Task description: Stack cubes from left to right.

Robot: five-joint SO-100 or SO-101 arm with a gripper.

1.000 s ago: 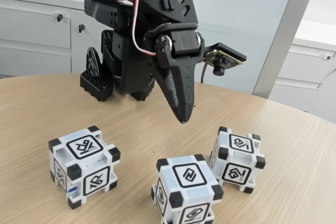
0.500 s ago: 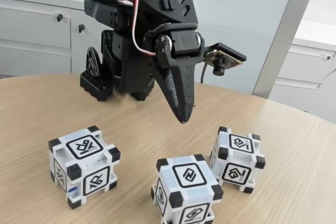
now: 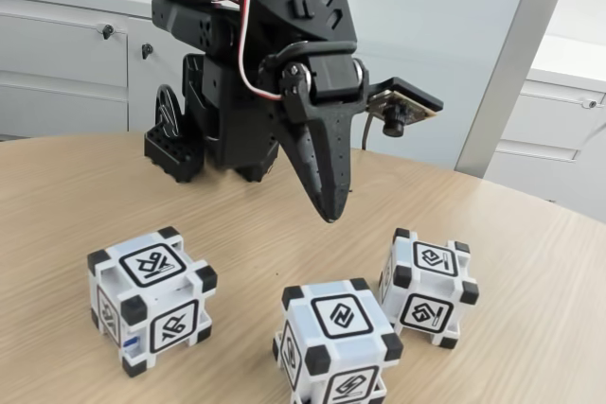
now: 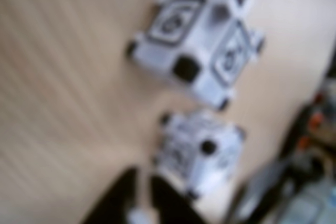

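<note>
Three white cubes with black corners stand apart on the wooden table in the fixed view: a left cube (image 3: 151,298), a middle cube (image 3: 336,338) at the front edge, and a right cube (image 3: 428,286). My black gripper (image 3: 329,215) hangs point-down above the table, behind the middle cube and touching nothing, its jaws closed together and empty. The blurred wrist view holds two of the cubes, one higher (image 4: 197,40) and one lower (image 4: 199,148), with the dark fingertips of the gripper (image 4: 140,195) at the bottom edge just left of the lower one.
The arm's black base (image 3: 189,134) sits at the back of the round table (image 3: 530,234). White cabinets (image 3: 57,63) and a grey pillar (image 3: 511,54) stand behind. The wrist camera (image 3: 402,106) juts out to the right of the gripper in the fixed view.
</note>
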